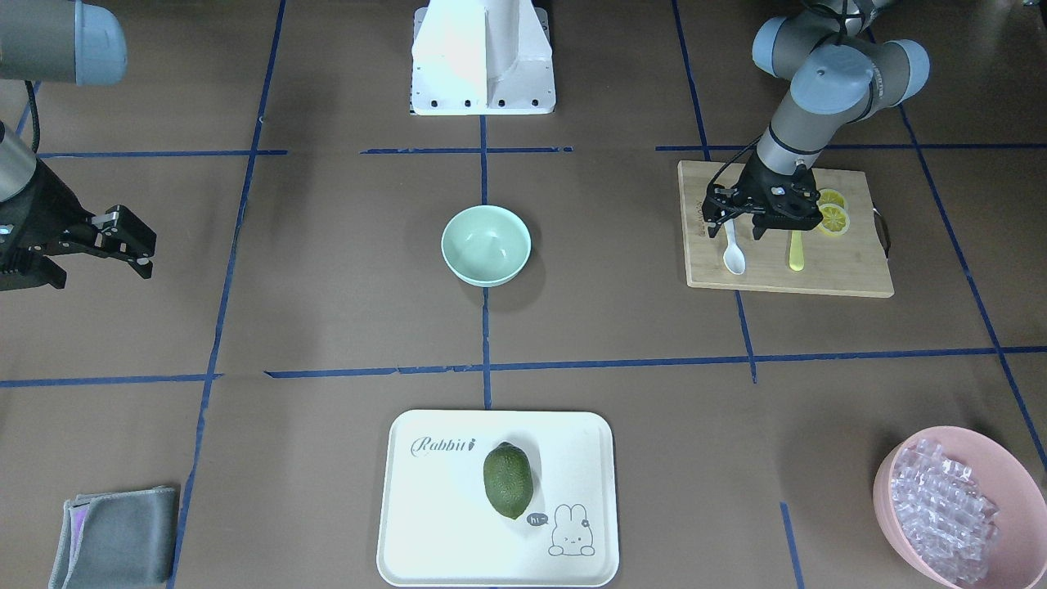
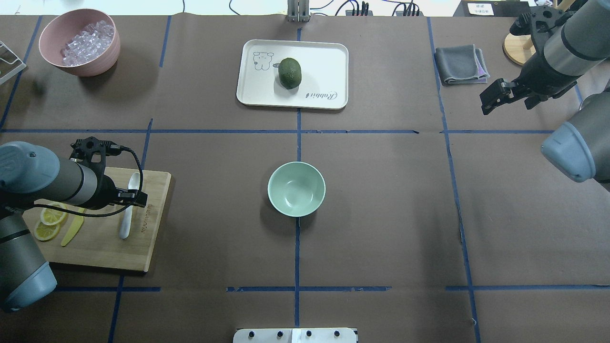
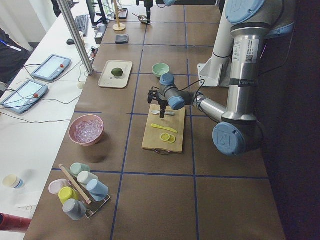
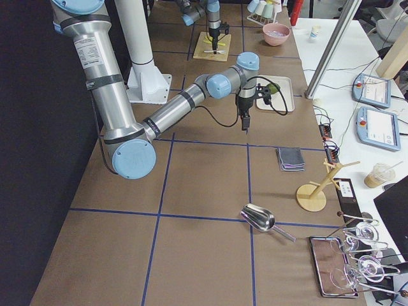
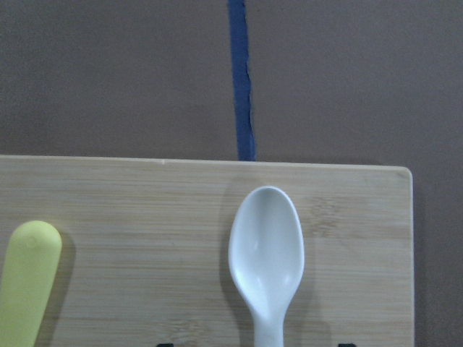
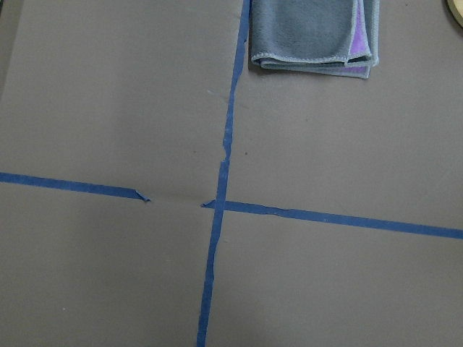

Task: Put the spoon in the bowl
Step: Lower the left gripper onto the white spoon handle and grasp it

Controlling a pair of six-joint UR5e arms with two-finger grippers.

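spoon (image 1: 734, 258) lies flat on the cutting board (image 1: 842, 274) — its handle between the wide-spread fingers of the left gripper (image 1: 734, 233).

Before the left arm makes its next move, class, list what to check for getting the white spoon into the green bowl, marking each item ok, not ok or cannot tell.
1. Small white plastic spoon lies flat on wooden cutting board: ok.
2. Left end effector open, straddling the spoon's handle: ok.
3. Spoon gripped: not ok.
4. Yellow plastic knife apart from spoon: ok.
5. Round mint-green bowl upright, empty: ok.
6. End effector's height above board: cannot tell.
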